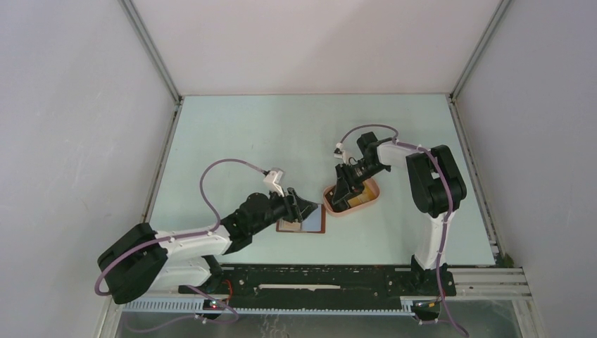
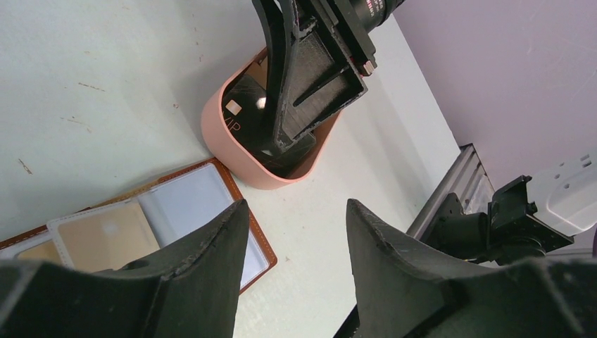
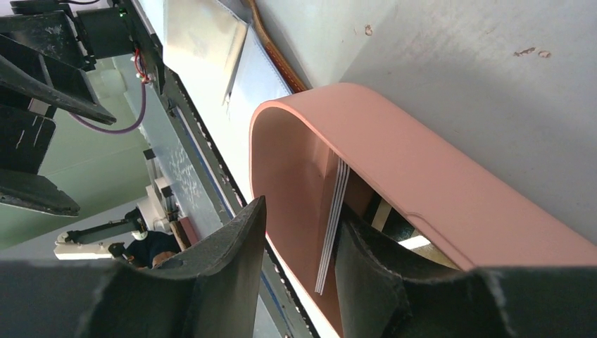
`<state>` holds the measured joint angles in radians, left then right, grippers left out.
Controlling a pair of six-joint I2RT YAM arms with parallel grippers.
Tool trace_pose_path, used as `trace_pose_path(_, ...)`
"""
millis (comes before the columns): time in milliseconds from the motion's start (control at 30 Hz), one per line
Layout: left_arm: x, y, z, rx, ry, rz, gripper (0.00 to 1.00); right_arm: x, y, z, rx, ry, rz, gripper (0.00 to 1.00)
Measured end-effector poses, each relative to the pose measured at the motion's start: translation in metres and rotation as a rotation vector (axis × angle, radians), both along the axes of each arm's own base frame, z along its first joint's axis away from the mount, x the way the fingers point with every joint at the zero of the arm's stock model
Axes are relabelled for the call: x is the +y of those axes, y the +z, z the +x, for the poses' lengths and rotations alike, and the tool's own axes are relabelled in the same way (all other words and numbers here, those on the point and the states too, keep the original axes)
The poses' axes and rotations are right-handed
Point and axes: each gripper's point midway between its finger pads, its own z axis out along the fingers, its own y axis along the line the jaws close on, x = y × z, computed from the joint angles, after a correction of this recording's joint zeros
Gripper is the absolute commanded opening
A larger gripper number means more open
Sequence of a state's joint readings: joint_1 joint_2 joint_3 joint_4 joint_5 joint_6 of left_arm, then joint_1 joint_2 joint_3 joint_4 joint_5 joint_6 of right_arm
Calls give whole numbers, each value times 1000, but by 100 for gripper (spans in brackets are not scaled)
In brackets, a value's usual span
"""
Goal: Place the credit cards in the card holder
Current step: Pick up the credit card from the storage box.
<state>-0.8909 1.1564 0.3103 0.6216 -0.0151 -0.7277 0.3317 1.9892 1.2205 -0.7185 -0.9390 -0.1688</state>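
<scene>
Several credit cards (image 2: 243, 93) sit in the pink tray (image 2: 229, 151), right claw (image 3: 299, 225) inside.

A flat pale mint-green tabletop (image 1: 281, 134) fills the middle of the top view. It is boxed in by a plain white back panel (image 1: 317, 42) at 12 o'clock, a white left side panel (image 1: 70, 127) at 9 o'clock and a white right side panel (image 1: 542, 105) at 3 o'clock. Thin grey metal frame strips (image 1: 153, 53) run along the panel seams toward 11 and 1 o'clock. At 6 o'clock a black metal rail (image 1: 317, 278) lines the table's edge, with a white slotted cable duct (image 1: 162, 305) just below it. The light is even and soft, and shadows are faint. In the left wrist view, small brown scuff marks (image 2: 88, 86) dot the tabletop.
</scene>
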Motion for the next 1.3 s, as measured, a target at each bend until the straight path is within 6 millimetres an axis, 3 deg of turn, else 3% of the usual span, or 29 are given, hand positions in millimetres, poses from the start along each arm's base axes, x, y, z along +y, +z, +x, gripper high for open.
trace_pose_path(1300,2,-6,-2,11,1,4,59,-33,10,24,14,-127,33,36)
